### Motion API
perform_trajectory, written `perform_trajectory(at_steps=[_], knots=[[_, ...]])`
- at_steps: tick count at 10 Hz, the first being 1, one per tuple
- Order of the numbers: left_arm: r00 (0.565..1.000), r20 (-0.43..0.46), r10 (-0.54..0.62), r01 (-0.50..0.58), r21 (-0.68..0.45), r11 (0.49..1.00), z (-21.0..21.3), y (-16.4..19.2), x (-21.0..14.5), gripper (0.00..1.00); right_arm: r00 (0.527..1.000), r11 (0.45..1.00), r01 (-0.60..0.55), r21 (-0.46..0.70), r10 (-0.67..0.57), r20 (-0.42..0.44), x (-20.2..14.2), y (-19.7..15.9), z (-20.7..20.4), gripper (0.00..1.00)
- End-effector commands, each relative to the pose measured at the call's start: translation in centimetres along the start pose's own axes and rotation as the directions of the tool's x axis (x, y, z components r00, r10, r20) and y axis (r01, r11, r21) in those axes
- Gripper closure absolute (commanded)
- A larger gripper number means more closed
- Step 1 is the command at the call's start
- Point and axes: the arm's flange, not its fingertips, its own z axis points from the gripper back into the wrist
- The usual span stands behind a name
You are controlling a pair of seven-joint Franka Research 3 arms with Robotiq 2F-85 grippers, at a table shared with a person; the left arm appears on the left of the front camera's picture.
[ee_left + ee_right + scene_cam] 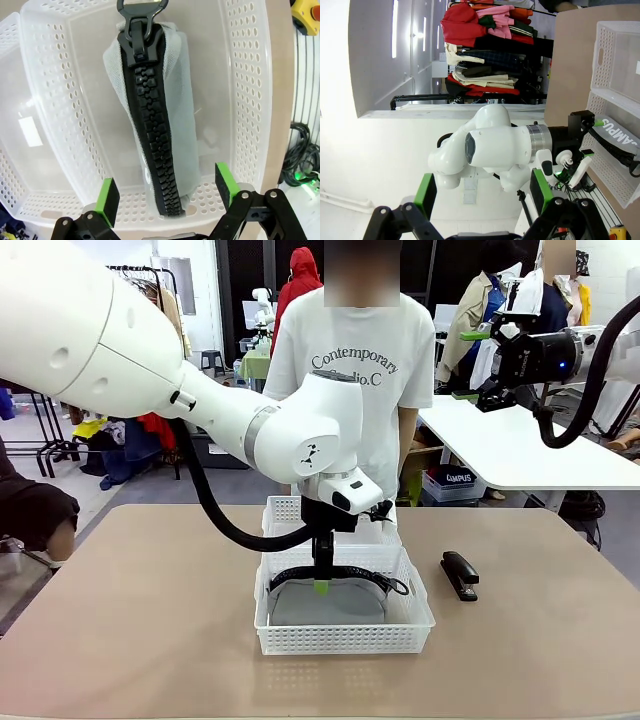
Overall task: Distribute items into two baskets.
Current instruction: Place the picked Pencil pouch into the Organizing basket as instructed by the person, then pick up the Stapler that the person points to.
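My left gripper point(166, 189) hangs over the near basket point(340, 640) with jaws released, either side of the grey pouch point(160, 125) lying inside. I would lift straight up, clear of the lattice walls and the zipper. The pouch's long axis runs side to side across the basket, its zip pull point(140, 30) toward my right, I judge. My right gripper point(482, 192) is raised well away, fingers spread, empty. The stapler point(460, 575) waits on the table

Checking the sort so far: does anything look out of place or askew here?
Only the black stapler: it lies on the bare table right of the near basket, in neither basket. The grey pouch sits inside that basket; nothing looks spilled or damaged.
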Motion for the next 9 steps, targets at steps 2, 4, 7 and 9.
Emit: perform_trajectory(at_steps=[2,4,7,9], knots=[[1.0,0.0,0.0,0.0,0.0,1.0,0.0,0.0,0.0,0.0,1.0,1.0,-0.005,0.002,0.005,-0.003,-0.13,0.22,-0.03,0.0],[1.0,0.0,0.0,0.0,0.0,1.0,0.0,0.0,0.0,0.0,1.0,1.0,-0.005,0.002,0.005,-0.003,-0.13,0.22,-0.03,0.0],[1.0,0.0,0.0,0.0,0.0,1.0,0.0,0.0,0.0,0.0,1.0,1.0,-0.005,0.002,0.005,-0.003,-0.13,0.22,-0.03,0.0],[1.0,0.0,0.0,0.0,0.0,1.0,0.0,0.0,0.0,0.0,1.0,1.0,-0.005,0.002,0.005,-0.003,-0.13,0.22,-0.03,0.0]])
